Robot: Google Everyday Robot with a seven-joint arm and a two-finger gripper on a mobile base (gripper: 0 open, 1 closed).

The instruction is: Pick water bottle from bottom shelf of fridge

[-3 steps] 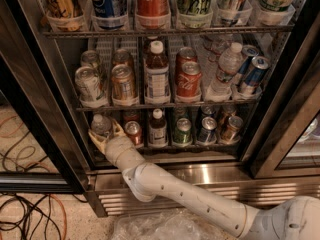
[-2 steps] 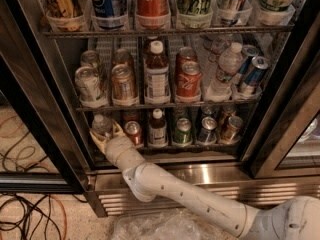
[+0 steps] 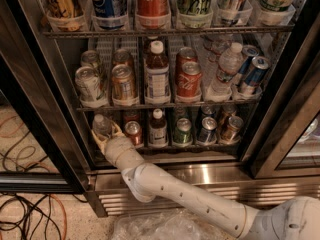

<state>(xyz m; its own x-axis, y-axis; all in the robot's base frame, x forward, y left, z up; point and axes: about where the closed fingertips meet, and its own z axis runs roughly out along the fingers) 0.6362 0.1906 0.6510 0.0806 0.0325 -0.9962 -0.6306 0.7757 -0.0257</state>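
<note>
Nearly out: the bottle is gripped, the lift is left

Down on the bottom shelf of the fridge, the water bottle stands upright in the leftmost lane, its white cap just under the rack above. The arm reaches up from the lower right, and the gripper sits at the shelf's front left corner. Its pale fingers hug the bottle's lower body on both sides, narrow enough that they appear to be clamped on it.

By my reading, the reach and the grasp are done. The bottle's base looks level with the shelf, so the pick itself is not yet made. What remains is to raise it slightly and draw it straight out through the open door. A copper-topped can stands just beside the gripper on the right, so the pull should stay within its own lane.
</note>
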